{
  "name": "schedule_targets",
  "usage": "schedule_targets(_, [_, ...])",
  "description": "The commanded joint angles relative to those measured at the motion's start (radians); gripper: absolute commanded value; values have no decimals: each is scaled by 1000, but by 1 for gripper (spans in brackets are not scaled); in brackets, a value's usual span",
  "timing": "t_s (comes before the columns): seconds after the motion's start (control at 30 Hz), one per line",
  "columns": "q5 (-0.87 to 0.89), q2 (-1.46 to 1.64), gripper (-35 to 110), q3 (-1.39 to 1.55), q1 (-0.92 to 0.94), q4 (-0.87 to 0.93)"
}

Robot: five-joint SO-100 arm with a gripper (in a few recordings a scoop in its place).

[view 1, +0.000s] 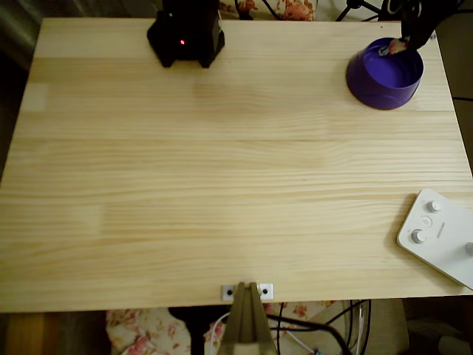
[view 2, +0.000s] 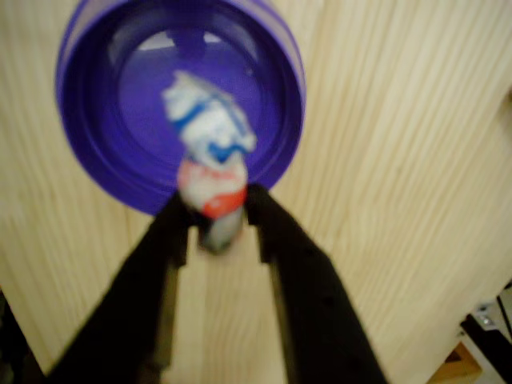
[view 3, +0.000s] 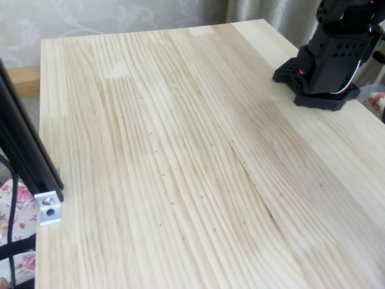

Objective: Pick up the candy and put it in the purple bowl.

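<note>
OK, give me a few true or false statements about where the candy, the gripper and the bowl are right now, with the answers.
1. The gripper is shut on the candy. True.
2. The candy lies on the bare table. False: it is held over the purple bowl.
3. The purple bowl is tipped on its side. False: it stands upright.
4. A white device with knobs sits at the table's right edge in the overhead view. True.

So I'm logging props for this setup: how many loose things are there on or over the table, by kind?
Candy, held in the gripper above the bowl: 1
Purple bowl: 1
White device with knobs: 1
Total: 3
</note>
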Motion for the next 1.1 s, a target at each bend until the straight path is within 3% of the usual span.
schedule_targets(0.0, [-6,58,14,14,-15,14])
schedule_targets(0.37, [-26,97,21,14,-20,41])
schedule_targets(0.53, [-98,153,6,29,12,100])
schedule_targets(0.6, [-123,199,-1,49,48,107])
schedule_targets(0.87, [-334,405,-1,132,224,153])
schedule_targets(1.07, [-310,557,-1,196,400,219])
